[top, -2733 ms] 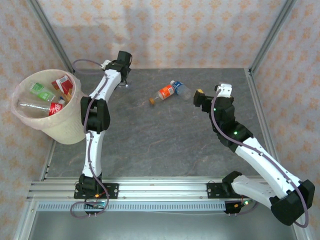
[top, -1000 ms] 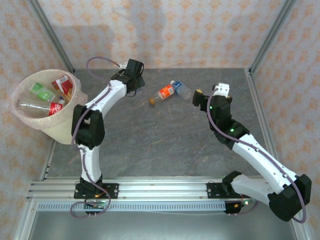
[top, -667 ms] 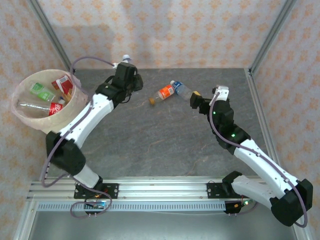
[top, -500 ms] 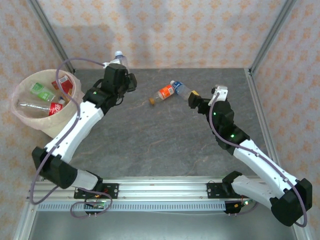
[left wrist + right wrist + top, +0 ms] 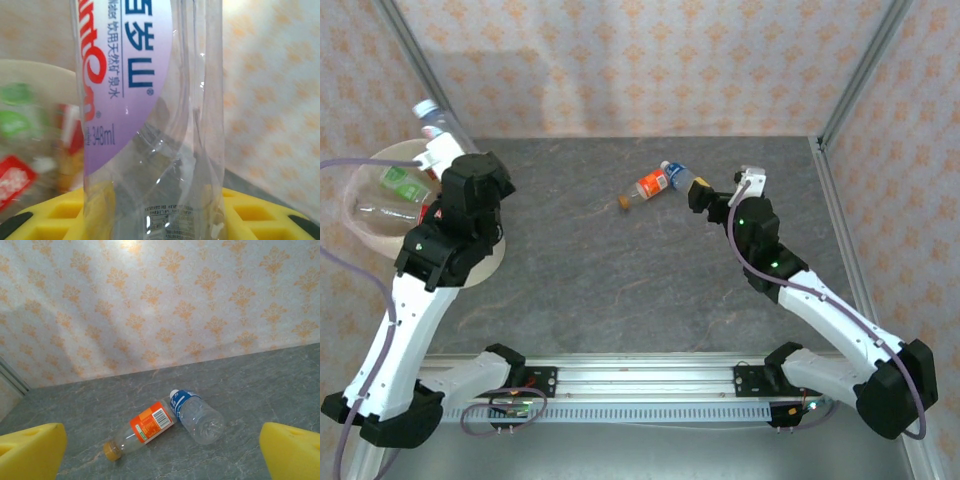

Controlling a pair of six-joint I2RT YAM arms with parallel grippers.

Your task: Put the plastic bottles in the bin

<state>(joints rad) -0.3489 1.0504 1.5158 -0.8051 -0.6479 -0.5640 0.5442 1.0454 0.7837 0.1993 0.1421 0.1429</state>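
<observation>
Bottle [image 5: 435, 122] in left jaws by bin [image 5: 355, 190]

The left arm [image 5: 448, 232] is covering the near right side of the bin [image 5: 365, 165] from you. At the left wrist, the clear bottle [image 5: 150, 125] is running past the top and bottom edges, and the binned bottles [image 5: 20, 117] behind are reaching you as blurred patches.

The bottle [image 5: 150, 150] is glossy clear plastic; the table [image 5: 260, 380] looks matt, stone-like grey.
</observation>
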